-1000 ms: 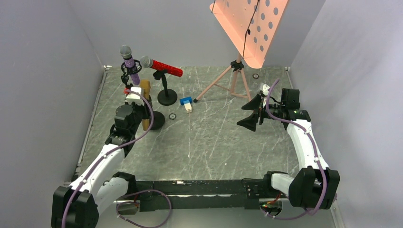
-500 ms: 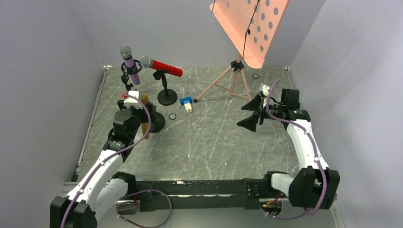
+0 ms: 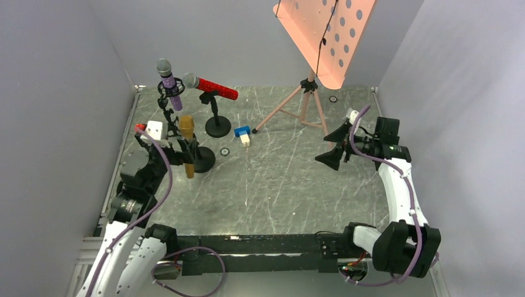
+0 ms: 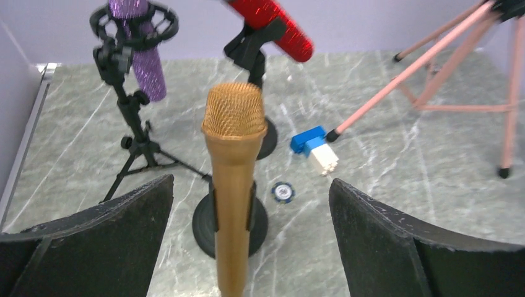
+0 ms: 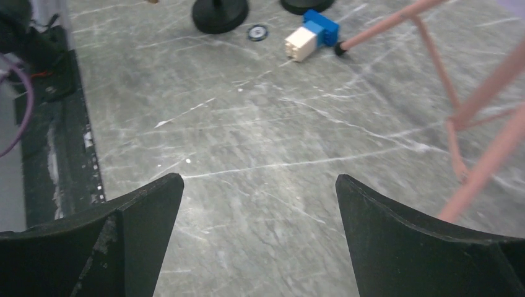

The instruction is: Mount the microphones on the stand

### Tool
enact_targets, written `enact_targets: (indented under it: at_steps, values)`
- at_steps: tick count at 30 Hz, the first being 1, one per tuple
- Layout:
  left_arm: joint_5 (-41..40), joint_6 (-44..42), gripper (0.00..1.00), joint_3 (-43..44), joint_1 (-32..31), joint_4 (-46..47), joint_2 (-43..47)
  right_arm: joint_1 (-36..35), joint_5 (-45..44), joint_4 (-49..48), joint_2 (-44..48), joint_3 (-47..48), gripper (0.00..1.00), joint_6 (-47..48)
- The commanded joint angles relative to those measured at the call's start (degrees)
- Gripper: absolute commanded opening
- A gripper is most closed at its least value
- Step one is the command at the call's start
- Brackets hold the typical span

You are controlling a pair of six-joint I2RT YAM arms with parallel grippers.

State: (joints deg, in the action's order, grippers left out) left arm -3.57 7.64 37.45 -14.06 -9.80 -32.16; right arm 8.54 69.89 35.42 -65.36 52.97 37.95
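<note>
The glittery gold microphone (image 4: 233, 179) is clipped upright on a round-based black stand (image 4: 261, 224), just ahead of the left gripper (image 4: 251, 181), whose jaws are spread wide and empty. The purple microphone (image 3: 170, 83) and red microphone (image 3: 213, 88) are mounted behind it. The right gripper (image 5: 260, 185) is held agape over the marbled table (image 5: 260, 124), well apart.

At the table's (image 3: 278, 185) far left, the near mic (image 3: 186, 133) is sitting in a stand (image 3: 204, 159) — left mic (image 3: 168, 83) and right mic (image 3: 213, 88) behind it; a block (image 3: 243, 134) is lying rightward, before the tripod (image 3: 301, 105).
</note>
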Motion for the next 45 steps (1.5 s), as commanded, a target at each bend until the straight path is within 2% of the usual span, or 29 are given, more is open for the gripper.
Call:
enact_targets:
  at_steps: [1, 2, 4, 6, 10, 12, 14, 16, 22, 26, 38, 45]
  values:
    - [7.96, 6.02, 0.99, 9.06, 1.58, -10.78, 3.6, 6.48, 1.24, -3.82, 4.42, 0.46, 1.0, -2.94]
    - [10.46, 10.5, 0.99, 10.92, 2.9, -10.97, 5.22, 8.63, 1.0, -9.5, 5.64, -0.17, 1.0, -8.11]
    - [16.79, 15.11, 0.99, 13.95, 4.26, -8.08, 8.54, 11.66, -5.96, -20.88, 8.86, -2.38, 1.0, -24.65]
    - [15.35, 14.09, 0.99, 18.5, 4.31, -10.57, 8.79, 13.24, -14.21, -24.32, 11.71, -2.8, 1.0, -30.52]
    - [12.45, 7.96, 0.99, 27.31, 4.31, -24.37, 2.11, 14.0, -28.68, -19.59, 14.63, 2.74, 1.0, -36.68]
    - [14.92, 6.61, 0.99, 27.99, 4.31, -26.62, 0.74, 14.09, -36.25, -15.49, 14.88, 6.87, 1.0, -40.62]
    - [15.51, 6.36, 0.99, 26.83, 4.31, -26.28, 1.79, 14.13, -49.61, -12.07, 15.64, 10.22, 1.0, -46.56]
    - [15.24, 6.15, 0.99, 25.06, 4.31, -24.86, 4.26, 14.09, -55.16, -9.88, 16.88, 12.47, 1.0, -48.21]
    - [13.99, 4.81, 0.99, 25.27, 4.32, -26.45, 8.96, 14.13, -51.94, -9.9, 23.87, 11.2, 1.0, -42.54]
    - [13.28, 4.74, 0.99, 25.16, 4.31, -26.85, 10.41, 14.12, -49.77, -12.03, 29.07, 9.45, 1.0, -42.7]
    - [12.92, 4.72, 0.99, 22.73, 4.31, -26.79, 13.12, 14.11, -52.41, -10.2, 29.58, 6.91, 1.0, -44.75]
    - [12.91, 3.68, 0.99, 21.77, 4.31, -26.42, 12.4, 14.12, -58.53, -10.25, 30.24, 6.11, 1.0, -45.3]
